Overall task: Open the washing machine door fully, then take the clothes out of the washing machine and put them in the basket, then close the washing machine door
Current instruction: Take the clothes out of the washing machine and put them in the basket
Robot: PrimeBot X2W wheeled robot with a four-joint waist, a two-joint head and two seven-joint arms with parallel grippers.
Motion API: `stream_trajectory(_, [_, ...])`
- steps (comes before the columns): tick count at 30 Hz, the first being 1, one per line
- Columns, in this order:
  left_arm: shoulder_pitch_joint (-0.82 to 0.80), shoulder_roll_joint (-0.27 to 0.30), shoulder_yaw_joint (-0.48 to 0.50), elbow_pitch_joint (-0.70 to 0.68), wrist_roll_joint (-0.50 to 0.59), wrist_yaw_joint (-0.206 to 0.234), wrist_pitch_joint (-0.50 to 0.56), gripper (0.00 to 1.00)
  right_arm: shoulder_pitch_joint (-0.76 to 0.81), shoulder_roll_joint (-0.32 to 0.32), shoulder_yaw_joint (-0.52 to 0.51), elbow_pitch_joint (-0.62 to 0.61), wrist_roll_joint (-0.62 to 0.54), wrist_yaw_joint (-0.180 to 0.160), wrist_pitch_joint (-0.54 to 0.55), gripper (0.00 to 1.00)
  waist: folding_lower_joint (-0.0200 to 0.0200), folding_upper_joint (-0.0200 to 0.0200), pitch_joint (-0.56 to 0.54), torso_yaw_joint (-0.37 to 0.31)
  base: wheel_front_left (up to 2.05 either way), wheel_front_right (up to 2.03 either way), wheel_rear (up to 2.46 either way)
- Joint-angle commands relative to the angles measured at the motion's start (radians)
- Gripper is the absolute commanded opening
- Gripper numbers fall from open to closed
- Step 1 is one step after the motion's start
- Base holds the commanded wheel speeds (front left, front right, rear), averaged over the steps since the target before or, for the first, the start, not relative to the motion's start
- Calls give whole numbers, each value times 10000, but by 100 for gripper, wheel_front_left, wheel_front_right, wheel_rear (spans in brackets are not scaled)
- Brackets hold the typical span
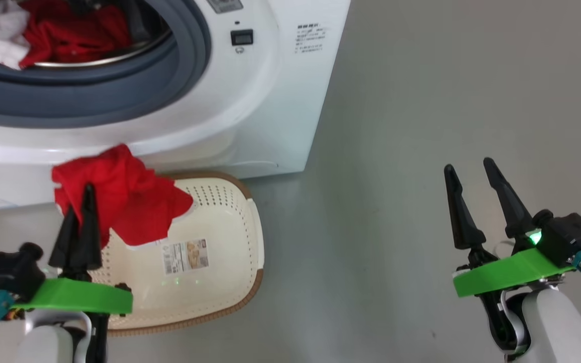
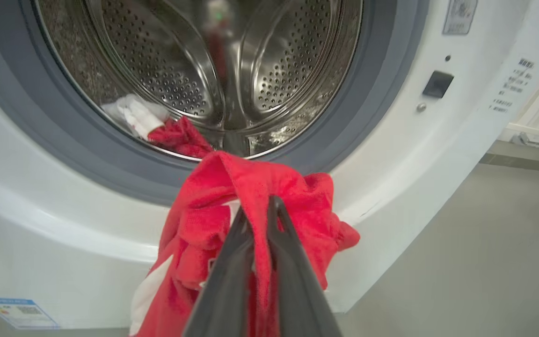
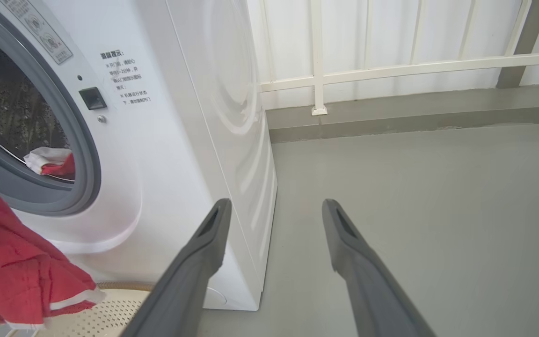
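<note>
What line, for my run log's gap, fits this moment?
left gripper shut on red garment over basket | right gripper open | clothes in drum

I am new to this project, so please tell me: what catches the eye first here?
The bright red garment stands out first, pinched in the left gripper over the cream basket, before the white washing machine. More red and white clothes lie in its open drum, upper left in the head view. The right gripper stands open over grey floor, lower right.
</note>
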State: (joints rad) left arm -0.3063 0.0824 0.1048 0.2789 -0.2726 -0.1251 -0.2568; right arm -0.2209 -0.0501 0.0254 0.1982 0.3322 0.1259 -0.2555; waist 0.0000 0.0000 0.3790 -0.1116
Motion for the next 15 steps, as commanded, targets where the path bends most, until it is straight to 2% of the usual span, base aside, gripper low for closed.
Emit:
stream_trajectory(1, [-136,284,271,-5,48,-54,-49,0,-192,-1,260,-279,22,48,-63,100,0,0,371,-62,0,0,0])
stream_trajectory(15, [-1880,1040,-770,4029,-28,-55,-49,0,-863,-1,552,-516,424,48,-63,100,0,0,2323,-394,0,0,0])
